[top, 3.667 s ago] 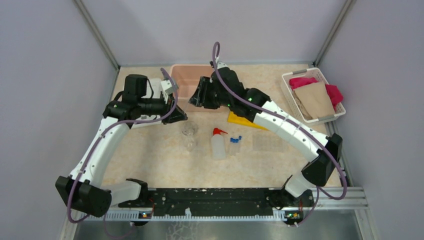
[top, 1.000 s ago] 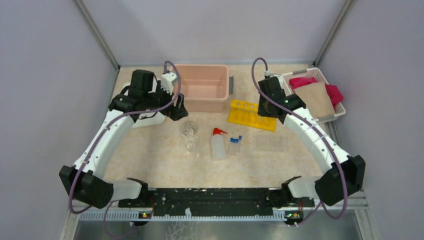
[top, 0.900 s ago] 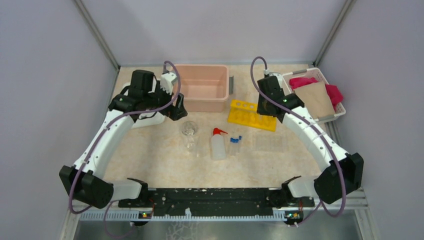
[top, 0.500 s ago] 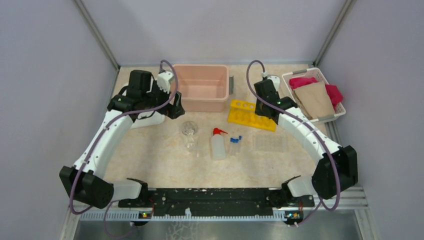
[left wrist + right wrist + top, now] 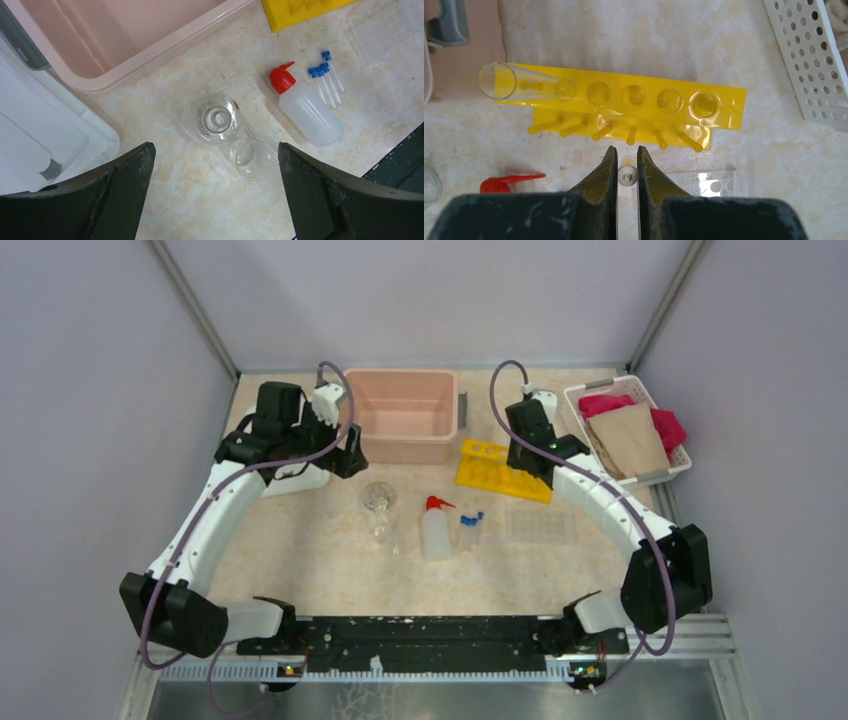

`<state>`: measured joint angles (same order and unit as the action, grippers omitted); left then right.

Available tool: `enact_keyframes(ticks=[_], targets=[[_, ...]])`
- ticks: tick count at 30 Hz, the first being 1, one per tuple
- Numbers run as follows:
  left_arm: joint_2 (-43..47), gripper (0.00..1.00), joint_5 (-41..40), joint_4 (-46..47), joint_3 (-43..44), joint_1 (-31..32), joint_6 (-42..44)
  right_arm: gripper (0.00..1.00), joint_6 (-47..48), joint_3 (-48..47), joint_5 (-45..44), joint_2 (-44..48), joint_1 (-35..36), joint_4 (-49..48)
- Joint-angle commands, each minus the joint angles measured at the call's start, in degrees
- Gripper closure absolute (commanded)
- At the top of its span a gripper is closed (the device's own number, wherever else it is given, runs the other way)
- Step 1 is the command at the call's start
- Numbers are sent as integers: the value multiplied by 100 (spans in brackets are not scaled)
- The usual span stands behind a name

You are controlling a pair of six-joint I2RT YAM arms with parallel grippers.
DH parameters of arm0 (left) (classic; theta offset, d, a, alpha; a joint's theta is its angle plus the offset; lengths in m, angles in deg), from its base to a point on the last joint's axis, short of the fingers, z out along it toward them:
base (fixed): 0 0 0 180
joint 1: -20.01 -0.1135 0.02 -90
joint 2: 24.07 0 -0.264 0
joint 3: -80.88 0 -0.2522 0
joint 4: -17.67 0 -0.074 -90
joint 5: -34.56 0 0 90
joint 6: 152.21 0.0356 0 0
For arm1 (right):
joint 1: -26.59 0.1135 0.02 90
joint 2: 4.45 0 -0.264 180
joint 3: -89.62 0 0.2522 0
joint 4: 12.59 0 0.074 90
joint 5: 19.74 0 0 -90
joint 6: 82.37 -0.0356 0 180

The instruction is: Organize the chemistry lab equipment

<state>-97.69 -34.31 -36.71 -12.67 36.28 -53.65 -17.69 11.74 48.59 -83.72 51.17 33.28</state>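
While the left claw (image 5: 215, 150) hangs wide open and empty above the glass flask (image 5: 216, 119), the bottle (image 5: 307, 112) and tubes (image 5: 325, 80) lie beside it; over the yellow rack (image 5: 719, 107), the right claw (image 5: 627, 152) is closed; whether it grips anything cannot be told.

The pale marbled tabletop (image 5: 320, 570) carries a pink bin (image 5: 405, 450) at the far middle, with a white lid (image 5: 300, 480) to its left. A yellow rack (image 5: 480, 466) stands just right of the bin, and a white basket (image 5: 576, 430) sits in the far right corner. At the middle stands a clear flask (image 5: 379, 498), with another glass (image 5: 386, 531) just near of it. Right of these a white bottle (image 5: 436, 532) lies with its red cap toward the far side. Blue-capped tubes (image 5: 470, 526) lie beside it, then a clear plate (image 5: 539, 525).
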Motion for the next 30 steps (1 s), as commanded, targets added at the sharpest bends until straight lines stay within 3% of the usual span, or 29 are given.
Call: enact_keyframes(ticks=[1, 30], targets=[[164, 1, 60, 160, 1, -46, -40, 100, -23, 34, -180, -109, -14, -285], [169, 1, 94, 216, -33, -89, -18, 100, -48, 15, -215, 120, -15, -451]])
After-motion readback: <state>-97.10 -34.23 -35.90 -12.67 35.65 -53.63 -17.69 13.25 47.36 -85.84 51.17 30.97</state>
